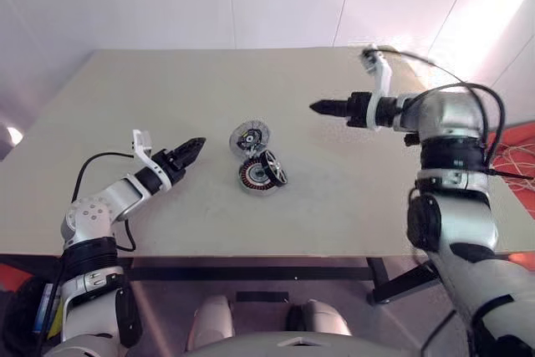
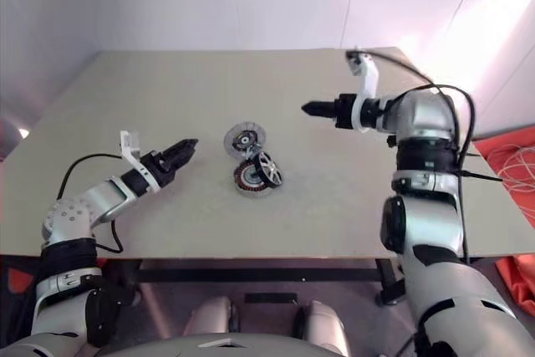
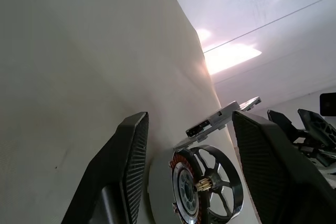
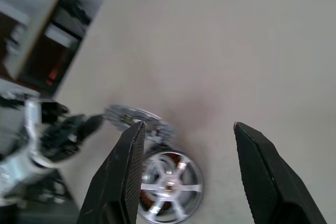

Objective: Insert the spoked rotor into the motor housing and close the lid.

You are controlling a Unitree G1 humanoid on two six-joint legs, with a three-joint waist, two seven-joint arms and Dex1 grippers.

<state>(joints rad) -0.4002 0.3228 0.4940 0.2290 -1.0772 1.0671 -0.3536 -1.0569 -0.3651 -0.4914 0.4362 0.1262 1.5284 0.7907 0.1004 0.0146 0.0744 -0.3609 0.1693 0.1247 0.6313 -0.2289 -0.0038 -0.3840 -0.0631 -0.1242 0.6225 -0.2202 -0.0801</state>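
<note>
Head views: table carries the motor housing near its middle, with the spoked rotor leaning tilted in or against it, not seated flat; the lid stands open, joined at the housing's far edge.
Left gripper: left gripper hangs just left of the parts, apart from them, holding nothing.
Right gripper: right gripper hovers well apart, up and to the right, also empty.
Left wrist view: fingers stand spread, with the rotor framed between them, its silver spokes and the housing's reddish windings on edge.
Right wrist view: fingers stand spread above the rotor and the open lid.
Progress: rotor looks only partly in; by my judgement seating it flat and swinging the lid shut both remain.
</note>
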